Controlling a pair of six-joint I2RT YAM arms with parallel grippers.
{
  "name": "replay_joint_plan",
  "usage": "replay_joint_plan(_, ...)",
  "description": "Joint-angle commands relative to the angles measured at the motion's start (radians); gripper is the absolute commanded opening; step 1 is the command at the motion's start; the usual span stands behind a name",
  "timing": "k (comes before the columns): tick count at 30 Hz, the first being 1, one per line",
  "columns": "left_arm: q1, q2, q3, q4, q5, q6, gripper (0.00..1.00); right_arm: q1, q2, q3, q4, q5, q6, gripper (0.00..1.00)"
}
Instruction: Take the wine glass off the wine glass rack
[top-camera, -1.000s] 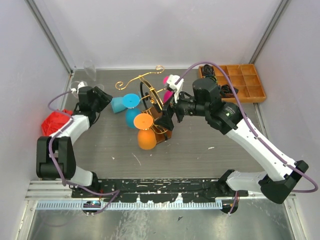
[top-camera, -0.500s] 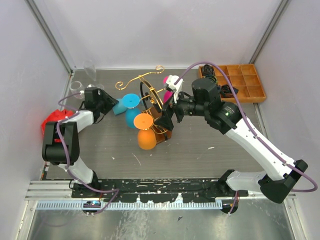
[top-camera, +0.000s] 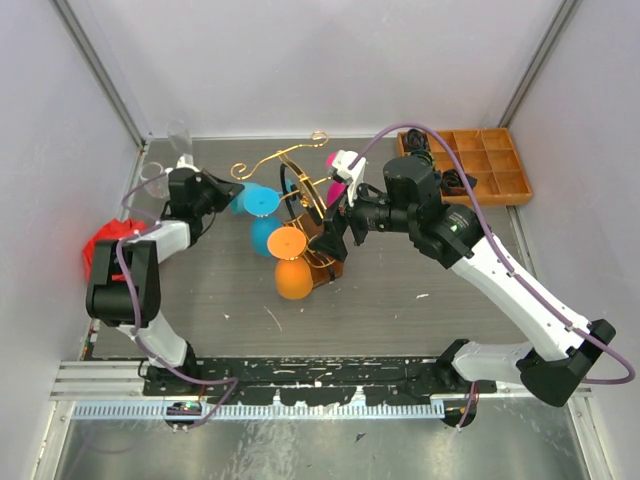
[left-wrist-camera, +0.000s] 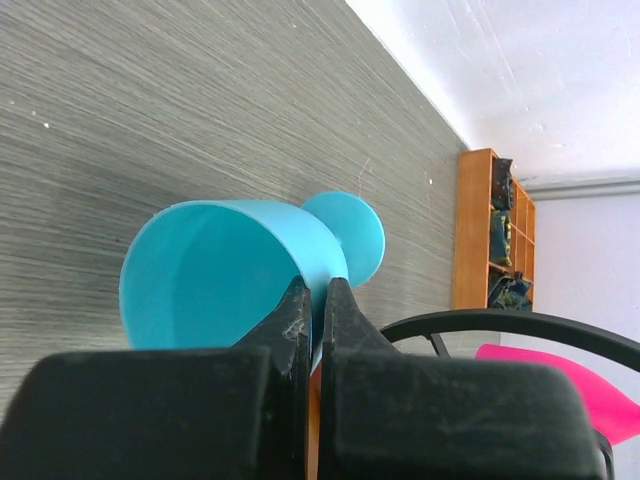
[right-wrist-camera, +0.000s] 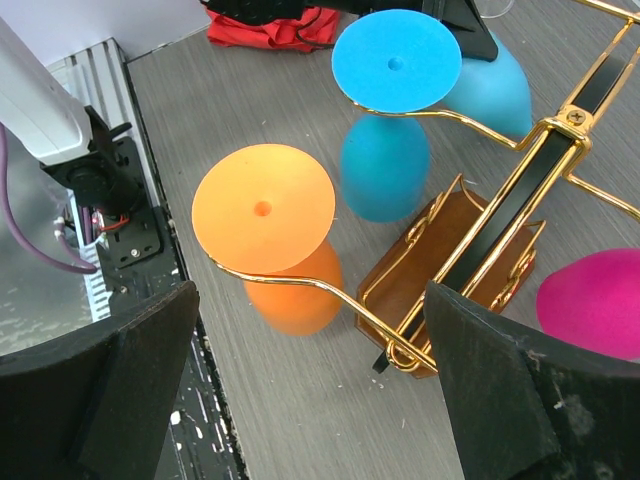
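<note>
Four coloured wine glasses crowd the middle of the grey surface (top-camera: 380, 310). Two hang foot-up from the gold wire arms of the wine glass rack (right-wrist-camera: 520, 195). One is an orange glass (right-wrist-camera: 262, 208) at the lower centre of the overhead frame, and the other is a blue glass (right-wrist-camera: 395, 62) just above it. A pink glass (right-wrist-camera: 592, 302) shows at the rack's upper right side.

The fourth, a light-blue wine glass (left-wrist-camera: 225, 270), is tipped on its side just left of the rack, with its mouth toward the left gripper (left-wrist-camera: 318, 295). That gripper is clenched on the wall of the bowl at the rim, one finger inside and one outside. Whether the glass's foot is hooked on a rack arm I cannot tell.

The right gripper (right-wrist-camera: 310, 335) hovers over the rack's brown wooden base, fingers spread wide and grasping nothing. A compartmented wooden tray (top-camera: 500, 165) sits at the upper right of the overhead frame, and a red cloth (top-camera: 105, 245) lies at the left edge.
</note>
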Motion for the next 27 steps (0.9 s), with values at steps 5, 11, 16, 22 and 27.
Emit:
replay_joint_plan(5, 0.009, -0.160, 0.020, -0.338, -0.167, 0.149, 0.00, -0.004, -0.016, 0.025, 0.027, 0.003, 0.015, 1.00)
replay_joint_plan(11, 0.015, -0.311, 0.092, -0.589, -0.299, 0.236, 0.00, -0.003, -0.031, 0.012, 0.052, -0.014, 0.046, 1.00)
replay_joint_plan(16, 0.017, -0.331, 0.233, -0.787, -0.353, 0.300, 0.00, -0.002, -0.056, -0.002, 0.056, -0.017, 0.056, 1.00)
replay_joint_plan(22, 0.018, -0.276, 0.388, -0.980, -0.387, 0.361, 0.00, -0.002, -0.078, -0.013, 0.060, -0.015, 0.061, 1.00)
replay_joint_plan(27, 0.018, -0.144, 0.543, -1.163, -0.378, 0.426, 0.00, -0.002, -0.086, -0.017, 0.064, -0.017, 0.065, 1.00)
